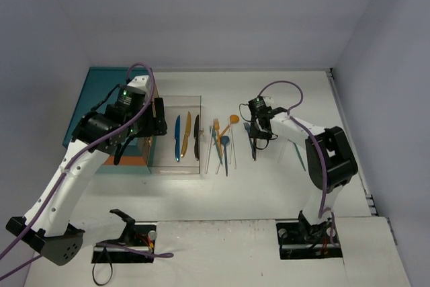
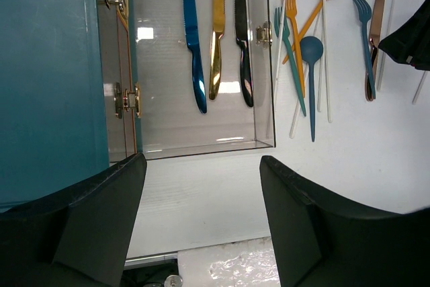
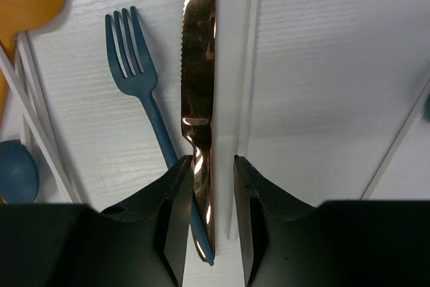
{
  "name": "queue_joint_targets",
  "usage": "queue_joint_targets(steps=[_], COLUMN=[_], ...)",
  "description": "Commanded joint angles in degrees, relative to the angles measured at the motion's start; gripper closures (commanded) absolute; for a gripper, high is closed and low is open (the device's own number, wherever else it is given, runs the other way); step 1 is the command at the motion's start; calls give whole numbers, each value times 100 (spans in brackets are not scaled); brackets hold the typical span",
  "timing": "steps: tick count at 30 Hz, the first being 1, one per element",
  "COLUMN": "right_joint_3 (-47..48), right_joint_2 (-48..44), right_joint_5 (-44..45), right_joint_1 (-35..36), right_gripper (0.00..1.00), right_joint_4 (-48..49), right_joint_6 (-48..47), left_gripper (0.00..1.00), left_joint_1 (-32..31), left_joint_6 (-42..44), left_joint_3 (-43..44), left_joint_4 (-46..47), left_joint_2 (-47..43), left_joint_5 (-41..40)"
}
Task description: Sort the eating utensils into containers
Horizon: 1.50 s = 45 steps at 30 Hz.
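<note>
Eating utensils (image 1: 224, 141) lie in two groups at mid-table: three inside a clear drawer, the rest loose on the white table (image 1: 269, 193) to its right.

Nearest in the right wrist view, the right gripper (image 3: 210, 166) straddles the handle of a copper knife (image 3: 199, 85). Its jaws stand narrowly apart and are not clamped, with a pale chopstick (image 3: 225, 99) showing between the knife and the right-hand finger. The end of the handle shows between the fingers, and the blade tip is cut off at the top edge. A dark blue fork (image 3: 138, 78) runs its handle over the knife.

The left gripper (image 2: 201, 166) hangs wide apart and empty at the bottom of its view, its fingers blocking the near table. Beyond it, the clear drawer (image 2: 168, 126) holds three knives side by side: a blue knife (image 2: 193, 45), a gold knife (image 2: 216, 31) and a black knife (image 2: 243, 45). To the left stands the teal chest (image 2: 47, 85), cut off by the frame, with two gold handles (image 2: 127, 99) showing.

Loose in the upper right of that view are three forks, two spoons and one knife. The chopsticks there cross and overlap, so their number is hard to tell.
</note>
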Motion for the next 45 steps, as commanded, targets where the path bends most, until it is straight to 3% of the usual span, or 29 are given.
queue_joint_targets(steps=[1, 19, 21, 25, 28, 38, 45], right_joint_3=[61, -224, -318, -370, -281, 549, 1592], right_joint_2=[87, 402, 434, 533, 516, -699, -736], right_joint_5=[-52, -77, 4, 177, 248, -174, -412], right_joint_1=[-53, -53, -53, -80, -97, 35, 1106], right_gripper=[74, 75, 78, 99, 100, 100, 100], right_joint_4=[182, 327, 315, 168, 121, 118, 121], right_joint_6=[-115, 211, 293, 395, 352, -53, 277], left_gripper=[35, 35, 35, 35, 35, 35, 35], left_joint_1=[48, 48, 48, 48, 48, 48, 48], left_joint_6=[-96, -131, -131, -114, -96, -68, -14], left_joint_3=[221, 127, 114, 105, 114, 205, 337], left_joint_4=[148, 144, 144, 135, 135, 144, 143], left_joint_2=[-88, -166, -178, -188, -179, -124, -29], left_joint_5=[-10, -1, -1, -19, -19, -65, -153])
